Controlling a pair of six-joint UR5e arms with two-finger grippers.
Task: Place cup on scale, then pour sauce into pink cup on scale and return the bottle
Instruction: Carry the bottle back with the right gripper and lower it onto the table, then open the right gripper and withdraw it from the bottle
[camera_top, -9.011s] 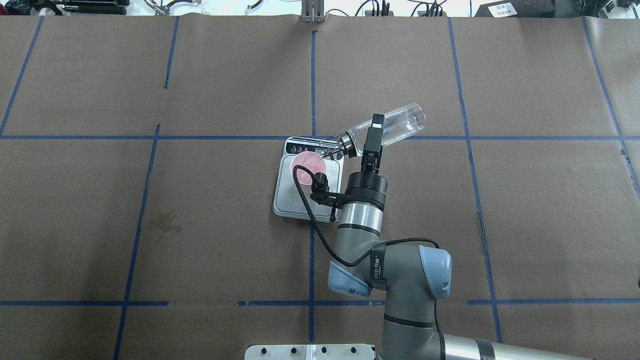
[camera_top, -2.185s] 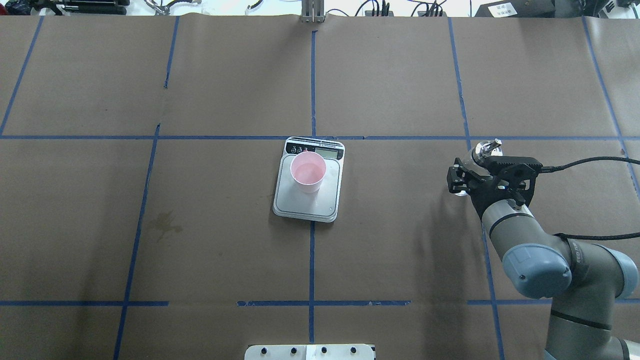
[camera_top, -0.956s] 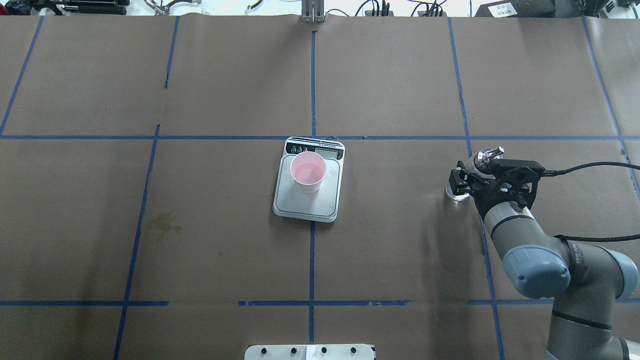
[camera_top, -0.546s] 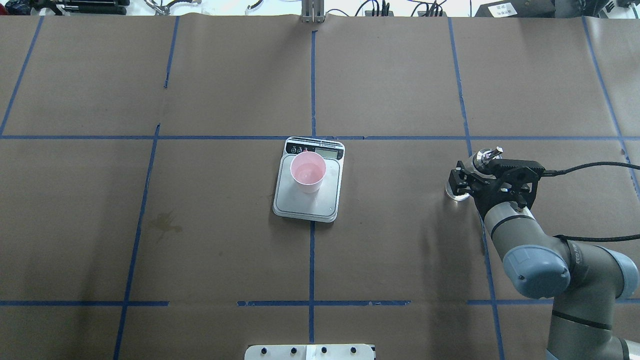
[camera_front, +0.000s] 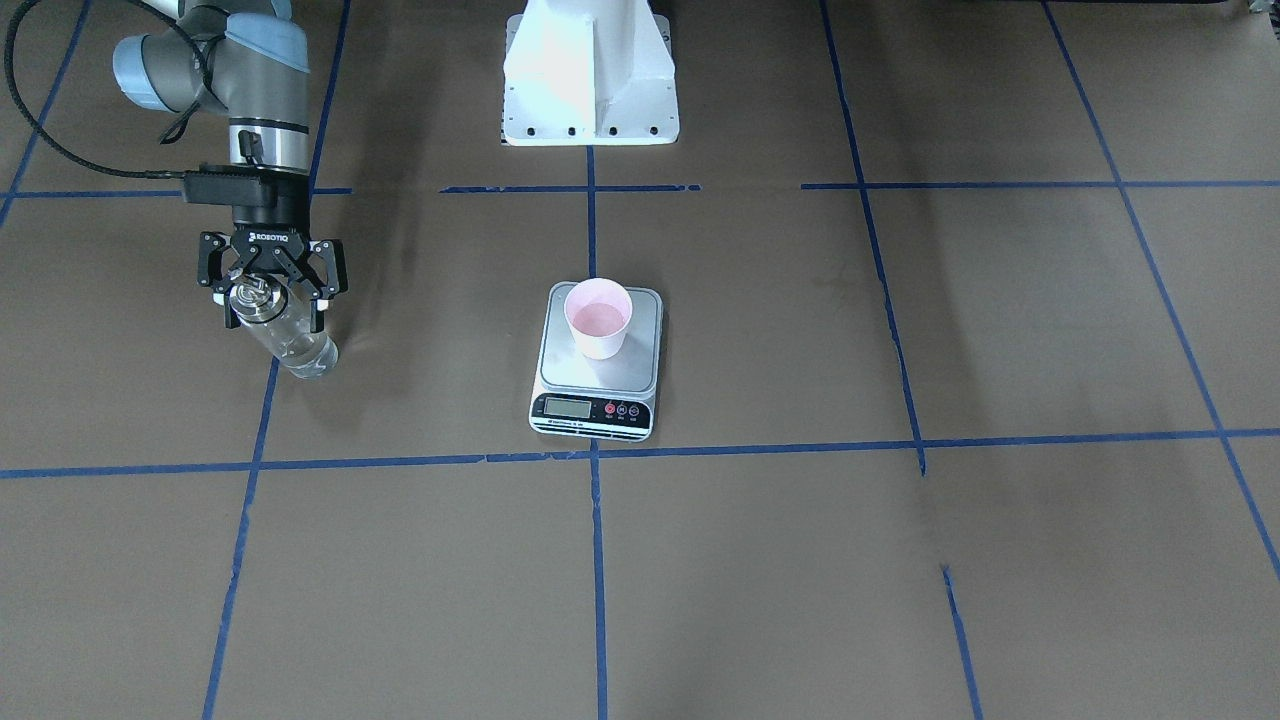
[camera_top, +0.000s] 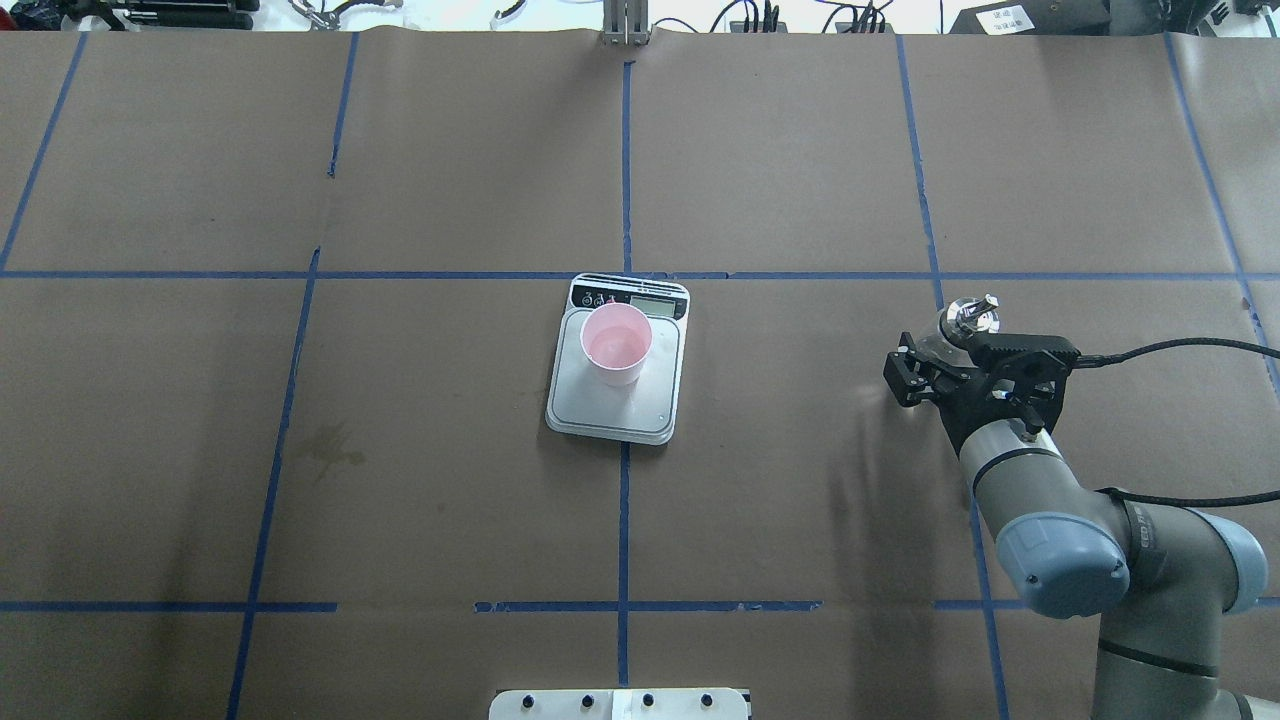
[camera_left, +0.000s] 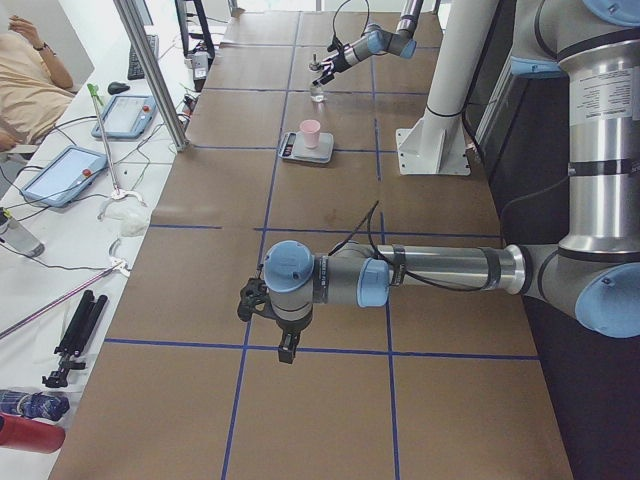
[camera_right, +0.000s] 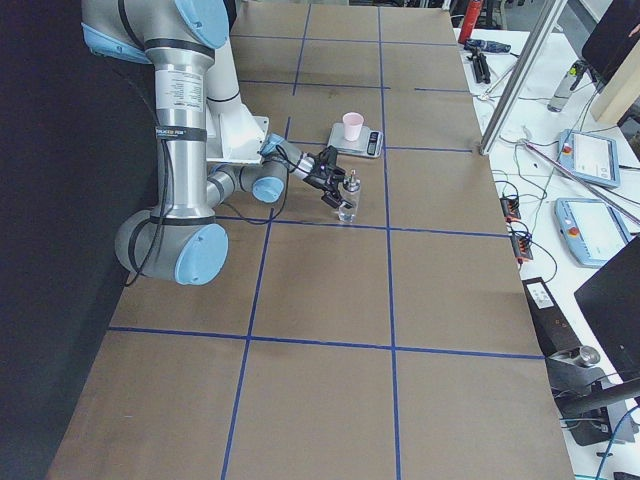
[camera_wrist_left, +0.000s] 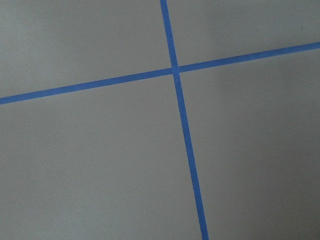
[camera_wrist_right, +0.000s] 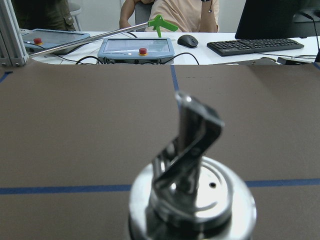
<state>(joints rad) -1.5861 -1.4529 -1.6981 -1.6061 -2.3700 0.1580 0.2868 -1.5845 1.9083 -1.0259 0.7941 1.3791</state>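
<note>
The pink cup (camera_front: 598, 318) stands upright on the scale (camera_front: 595, 408), on the half of its steel platform nearest the display; it also shows in the overhead view (camera_top: 616, 343), with a little clear liquid inside. The clear glass bottle (camera_front: 290, 340) stands on the table to the robot's right, its silver pourer cap (camera_top: 966, 318) up, with clear sauce inside. My right gripper (camera_front: 272, 295) is open, its fingers either side of the bottle's upper part without gripping it. The cap shows in the lower middle of the right wrist view (camera_wrist_right: 192, 195). My left gripper (camera_left: 283, 345) hangs over bare table far from the scale; it is open.
Brown paper with blue tape lines (camera_top: 624, 180) covers the table. The robot's white base (camera_front: 588, 70) stands behind the scale. A faint stain (camera_top: 330, 448) marks the paper on the robot's left. Tablets and cables (camera_right: 580, 190) lie beyond the table's far edge.
Since pouring into the cup, my right gripper carried the bottle right and stood it on the table. In the last half second its fingers spread apart and it drew back slightly.
</note>
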